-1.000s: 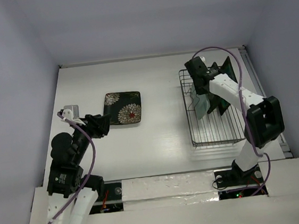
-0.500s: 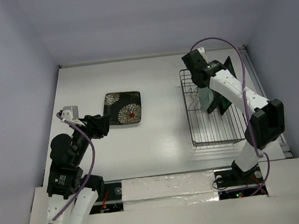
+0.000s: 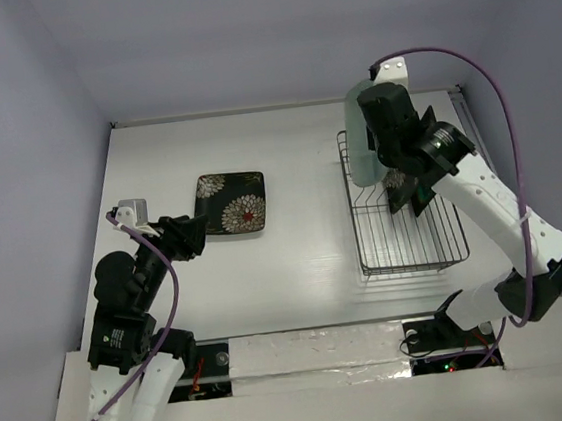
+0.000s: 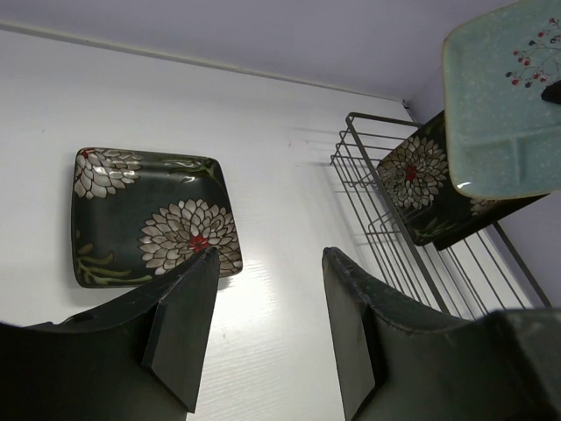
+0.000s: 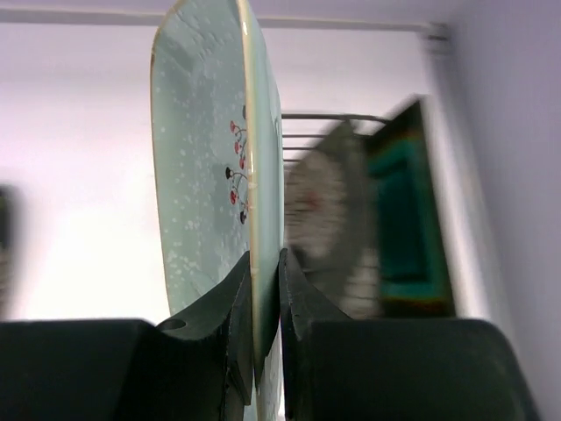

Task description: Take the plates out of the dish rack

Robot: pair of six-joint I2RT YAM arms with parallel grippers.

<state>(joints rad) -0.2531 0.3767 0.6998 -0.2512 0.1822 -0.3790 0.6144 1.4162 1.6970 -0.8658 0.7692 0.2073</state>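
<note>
Mint-green plate [image 3: 358, 142], pinched on edge in the nearly closed right claw [image 5: 264, 263], has risen clear of the dish rack [image 3: 411, 247] by the bench's [image 3: 295, 149] right edge, leaving two other plates [image 3: 410, 192] racked, while the half-open left claw [image 4: 267, 289] hangs empty near the unloaded flowered plate [image 3: 231, 203].

White table [image 3: 305, 248], pale lilac walls [image 3: 13, 148]

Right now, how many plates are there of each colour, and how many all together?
Dark flower plates: 2 (table flower plate, rack flower plate)
Mint-green plate: 1, held in the right pincer
Teal-centre plate: 1
Total: 4
</note>
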